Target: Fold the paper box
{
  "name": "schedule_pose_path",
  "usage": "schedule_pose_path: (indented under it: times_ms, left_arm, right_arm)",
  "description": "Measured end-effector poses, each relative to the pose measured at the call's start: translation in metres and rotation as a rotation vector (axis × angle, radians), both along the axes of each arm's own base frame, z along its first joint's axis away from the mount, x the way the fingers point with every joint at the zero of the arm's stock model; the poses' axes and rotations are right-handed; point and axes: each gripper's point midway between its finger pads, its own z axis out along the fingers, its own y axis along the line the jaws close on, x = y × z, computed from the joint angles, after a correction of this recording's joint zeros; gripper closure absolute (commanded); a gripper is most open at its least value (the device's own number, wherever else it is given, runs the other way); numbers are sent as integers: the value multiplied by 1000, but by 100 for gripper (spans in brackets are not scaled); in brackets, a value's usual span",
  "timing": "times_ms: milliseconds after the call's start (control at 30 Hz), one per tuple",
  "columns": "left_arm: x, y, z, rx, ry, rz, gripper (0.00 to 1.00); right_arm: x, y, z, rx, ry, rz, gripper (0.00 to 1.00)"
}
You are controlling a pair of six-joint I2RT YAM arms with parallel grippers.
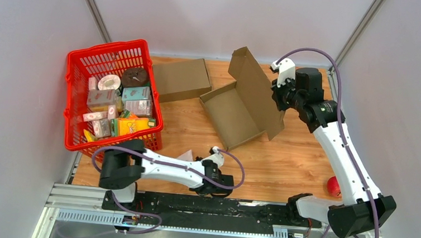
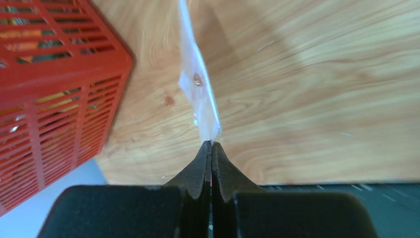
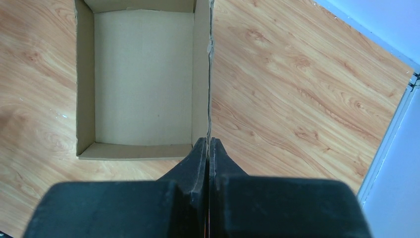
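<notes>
Wooden table (image 1: 283, 163): red basket (image 1: 108, 47), flat cardboard (image 1: 182, 79), open box (image 1: 231, 115), red ball (image 1: 333, 186).

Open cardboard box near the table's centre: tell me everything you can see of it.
The open cardboard box is plain brown corrugated card: a shallow rectangular tray with low folded walls, empty inside, and a hinged lid with side flaps. The tray rests flat on the wooden table, turned at an angle to its edges. The lid stands raised, roughly upright, not yet folded down. The right gripper pinches the lid's free edge, its fingers shut on the card. Nothing else touches it.
</notes>
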Motion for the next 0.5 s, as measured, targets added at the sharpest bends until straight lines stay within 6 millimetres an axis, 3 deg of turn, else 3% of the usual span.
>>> schedule_pose_path:
  times_ms: [133,300,500]
  left_arm:
    - [2,-43,51,-227,-30,-50,100]
    - [14,-72,125,-534,-52,-104,100]
    - [64,-99,179,-827,-55,-84,100]
  right_arm:
    - [1,2,-4,0,13,2,100]
    - [4,8,-9,9,27,23,100]
    - [4,24,-11,37,48,93,99]
